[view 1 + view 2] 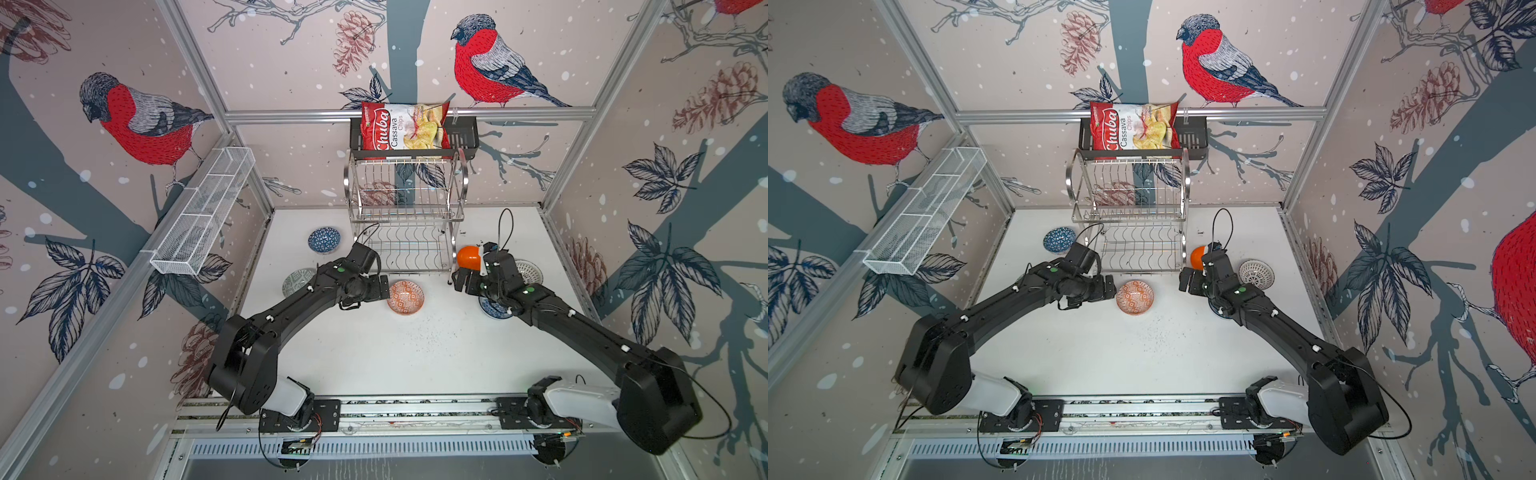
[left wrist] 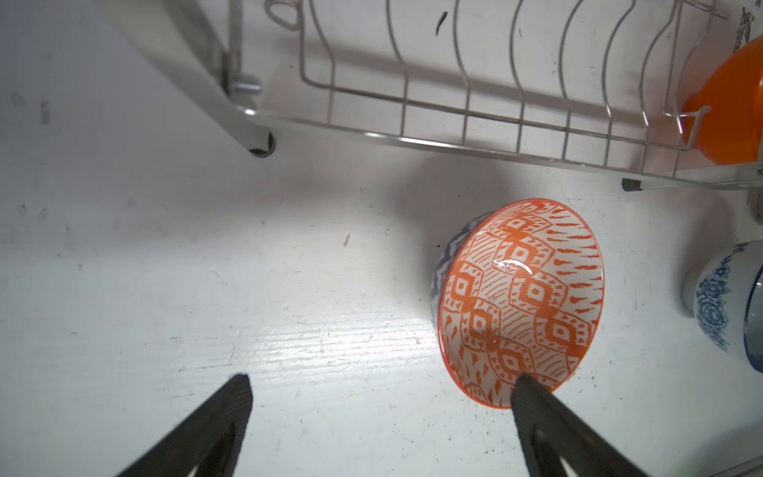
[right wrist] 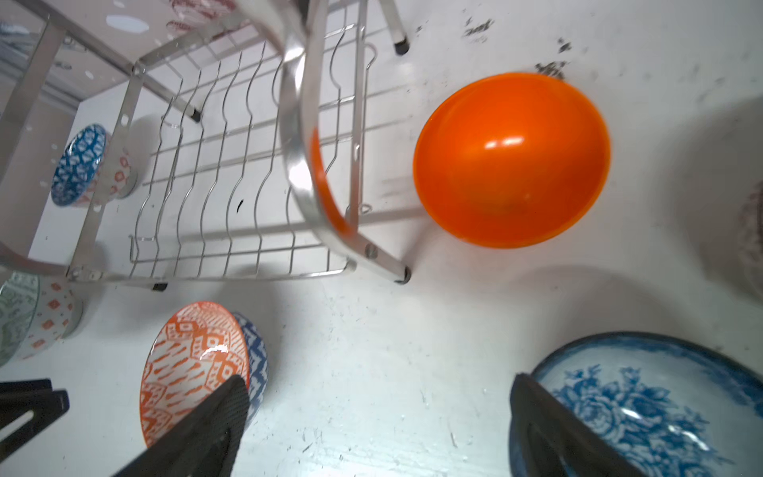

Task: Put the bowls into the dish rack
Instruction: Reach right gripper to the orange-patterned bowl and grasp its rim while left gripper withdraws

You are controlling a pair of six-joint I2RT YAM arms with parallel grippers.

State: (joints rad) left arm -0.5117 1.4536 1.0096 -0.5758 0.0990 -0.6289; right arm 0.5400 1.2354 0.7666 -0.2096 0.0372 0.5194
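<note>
Just in front of the dish rack (image 1: 407,216), the left gripper (image 2: 382,382) stood wide open, empty, beside the orange-red patterned bowl (image 2: 520,301); straddling its rim would likely grip best.

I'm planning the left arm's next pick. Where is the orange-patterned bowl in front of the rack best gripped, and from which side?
Probably its rim: pinch the wall of the orange-patterned bowl on the side facing the left gripper, coming from above, one of the jaws inside and one outside. It sits mouth up, its thin flared wall exposed, and those open jaws are beside that edge.
</note>
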